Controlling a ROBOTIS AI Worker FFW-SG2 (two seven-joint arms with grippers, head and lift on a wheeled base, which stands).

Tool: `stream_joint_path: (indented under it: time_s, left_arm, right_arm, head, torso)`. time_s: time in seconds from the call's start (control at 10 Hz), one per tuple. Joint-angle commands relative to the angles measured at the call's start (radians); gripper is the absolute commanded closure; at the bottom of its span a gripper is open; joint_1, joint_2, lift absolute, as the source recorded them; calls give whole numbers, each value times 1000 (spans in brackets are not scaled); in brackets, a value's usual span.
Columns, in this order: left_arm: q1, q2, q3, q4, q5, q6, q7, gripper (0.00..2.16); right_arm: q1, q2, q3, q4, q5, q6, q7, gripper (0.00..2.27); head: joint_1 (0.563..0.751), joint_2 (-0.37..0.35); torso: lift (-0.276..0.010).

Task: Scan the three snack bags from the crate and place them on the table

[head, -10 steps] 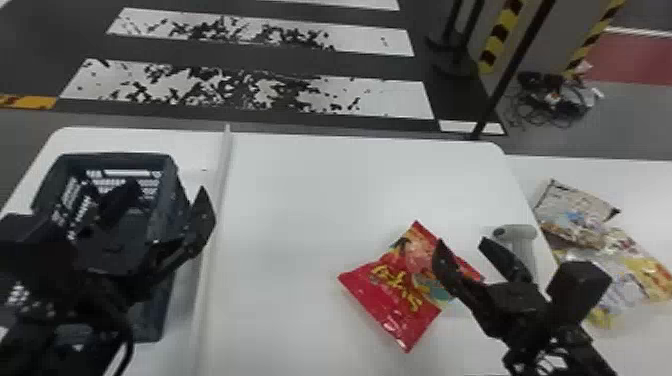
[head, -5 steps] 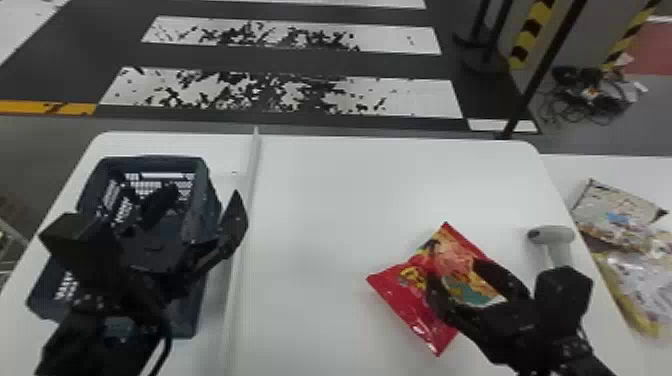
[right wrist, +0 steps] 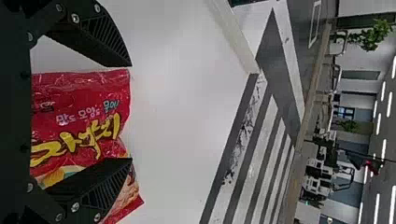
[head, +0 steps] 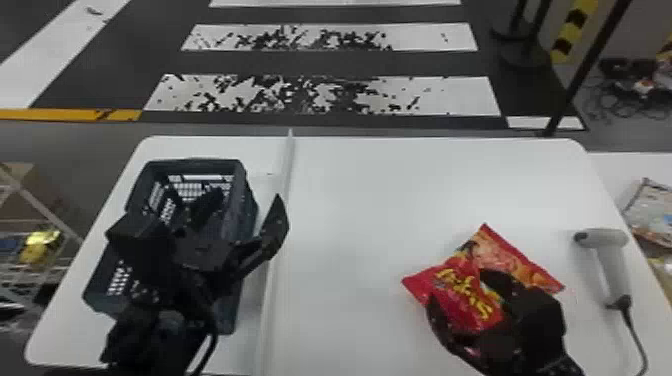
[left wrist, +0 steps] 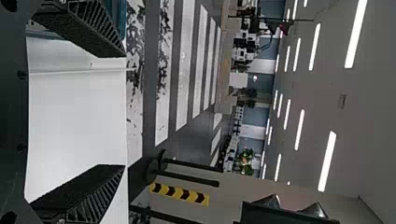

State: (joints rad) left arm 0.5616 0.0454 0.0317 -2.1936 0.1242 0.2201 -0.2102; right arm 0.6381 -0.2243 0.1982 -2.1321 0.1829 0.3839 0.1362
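The red snack bag lies on the white table, right of its middle. My right gripper stands open around the bag, one finger on either side of its printed red part. In the right wrist view, the bag spans the space between the fingers of the right gripper, and one finger overlaps its edge. My left gripper is over the dark crate, hiding much of its inside. Seen from the wrist, the left gripper is open and holds nothing.
A grey handheld scanner with a cable lies at the table's right side. Past that edge, other snack bags rest on a second white surface. A raised white strip runs front to back between the crate and the red bag.
The head view has swung left, shifting the table rightward in it. Relative to the red bag, my right gripper has moved left and now surrounds part of it. The left gripper remains over the crate.
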Motion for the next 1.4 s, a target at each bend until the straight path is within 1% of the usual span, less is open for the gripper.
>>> stream_joint_path:
  time_s: [0.0,0.1,0.3,0.4,0.5,0.8,0.9,1.0,1.1,1.2,1.3]
  left_arm:
    - [0,1,-6,3,-2,0,-3,26]
    - [0,1,-7,3,-3,0,-5,26]
    - [0,5,-9,5,-5,-3,-17,26]
    - [1,10,-13,5,-5,-6,-17,26]
    - [4,10,-15,5,-5,-6,-17,26]
    - [8,18,-23,3,-6,-6,-25,26]
    - [4,18,-23,3,-6,-6,-25,26]
    - [1,21,-23,3,-6,-6,-25,26]
    - [-2,21,-23,8,-6,-3,-25,26]
    - [-8,21,-24,11,-6,-3,-25,26]
    - [-11,21,-26,15,-6,-3,-25,26]
  right_arm:
    - [-2,-29,59,5,87,23,-32,188]
    - [-8,-47,95,14,145,48,-66,188]
    - [-31,-72,138,43,222,100,-105,188]
    - [-46,-76,164,60,270,134,-110,188]
    - [-69,-84,187,77,283,174,-110,188]
    - [-144,-86,256,136,365,303,-128,198]
    - [-166,-86,271,149,377,352,-136,583]
    - [-172,-90,291,164,380,343,-208,1949]
    - [-172,-95,294,167,380,312,-219,2246]
    - [-172,-99,296,172,379,284,-256,2246]
    - [-172,-104,296,169,379,278,-256,2246]
  head:
    - [695,78]
    - [695,80]
    - [695,75]
    - [695,72]
    - [695,64]
    - [695,43]
    - [695,37]
    - [695,26]
    - [695,12]
    - [695,14]
    - [695,16]
  torso:
    - [-62]
    - [-62]
    - [-62]
    - [-62]
    - [-62]
    - [-62]
    - [-62]
    - [-62]
    - [-62]
    - [-62]
    - [-62]
